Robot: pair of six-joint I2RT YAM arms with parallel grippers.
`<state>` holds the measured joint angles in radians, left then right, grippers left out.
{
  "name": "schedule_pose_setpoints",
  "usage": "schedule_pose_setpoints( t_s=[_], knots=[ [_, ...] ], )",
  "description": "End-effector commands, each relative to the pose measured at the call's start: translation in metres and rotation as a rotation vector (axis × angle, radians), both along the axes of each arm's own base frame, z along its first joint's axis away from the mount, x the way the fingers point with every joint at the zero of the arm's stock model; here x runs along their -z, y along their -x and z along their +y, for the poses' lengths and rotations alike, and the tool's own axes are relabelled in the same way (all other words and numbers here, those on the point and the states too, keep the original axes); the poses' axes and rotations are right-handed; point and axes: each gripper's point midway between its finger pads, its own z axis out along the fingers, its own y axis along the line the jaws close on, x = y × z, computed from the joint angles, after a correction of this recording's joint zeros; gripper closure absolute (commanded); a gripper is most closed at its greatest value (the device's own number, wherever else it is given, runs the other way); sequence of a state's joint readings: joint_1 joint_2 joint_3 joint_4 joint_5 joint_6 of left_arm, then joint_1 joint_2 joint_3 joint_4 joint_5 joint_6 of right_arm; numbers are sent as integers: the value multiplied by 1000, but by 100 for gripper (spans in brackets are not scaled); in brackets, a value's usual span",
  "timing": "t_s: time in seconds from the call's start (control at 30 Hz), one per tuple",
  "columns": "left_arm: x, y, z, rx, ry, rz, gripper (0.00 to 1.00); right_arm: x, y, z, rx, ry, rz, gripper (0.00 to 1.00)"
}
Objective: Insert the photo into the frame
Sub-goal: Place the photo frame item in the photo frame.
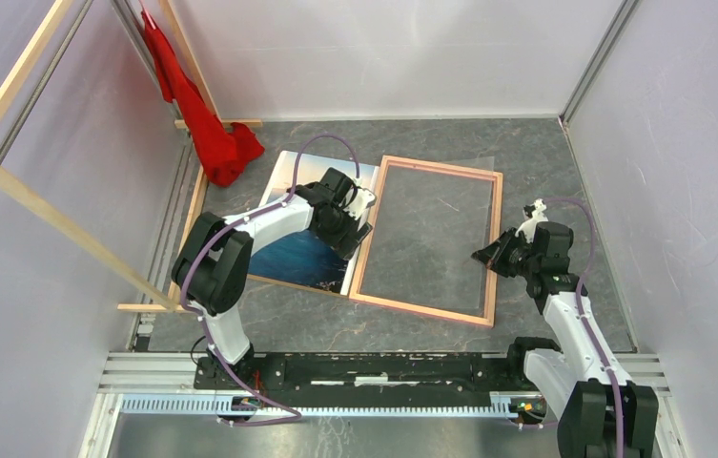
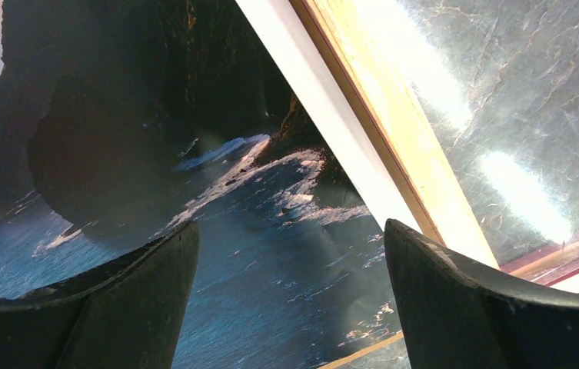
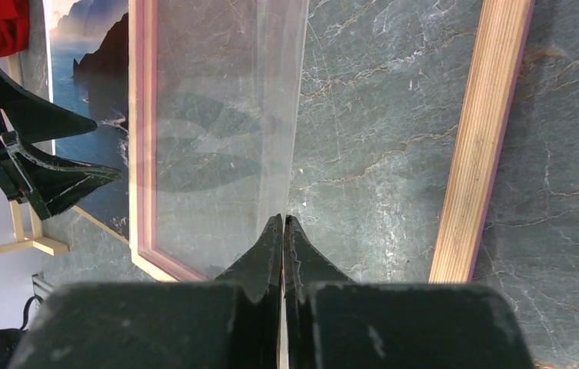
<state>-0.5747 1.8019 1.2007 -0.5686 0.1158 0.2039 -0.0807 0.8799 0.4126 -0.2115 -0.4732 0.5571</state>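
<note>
- Grey marbled worktop (image 1: 564, 219) between pale walls, both arms reaching over it.
- Found the photo (image 1: 309, 260) lying picture-up directly beneath the left fingers (image 2: 290, 227), its white border running past the finger nearer the frame (image 1: 421, 311).
- Found that frame flat with its tan back up, its long rail just beyond the same finger. Could not tell whether rail and border touched or overlapped.
- Saw the left fingers spread wide, holding nothing.
- Saw the right fingers (image 3: 283, 223) pressed together, the edge of a clear sheet (image 3: 224, 115) held between them. The sheet was over the frame's opening.
- Judged the step in hand to be moving the clear sheet at the frame with the right fingers, while the left ones waited.
- Taking the photo would be best done by lowering squarely and closing on the white border alone, well clear of the rail.
- Needed one finger worked under the edge, since the print lay flat.
- Called for a slow lift, because so large and limp a print would likely sag and drag.
- Worth steadying the frame with the right fingers once free, lest it slide.
</note>
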Motion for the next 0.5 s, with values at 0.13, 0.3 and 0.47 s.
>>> schedule_pose_setpoints(
  t_s=[0.13,0.3,0.47],
  knots=[
    [-12,-13,-7,33,16,-66,4,-8,-1,-4,28,9,-38,100],
    [-11,-14,-6,32,5,-69,4,-8,-1,-4,38,3,-47,100],
    [-10,-15,-5,35,-3,-75,3,0,3,-4,44,-6,-37,100]
  ],
)
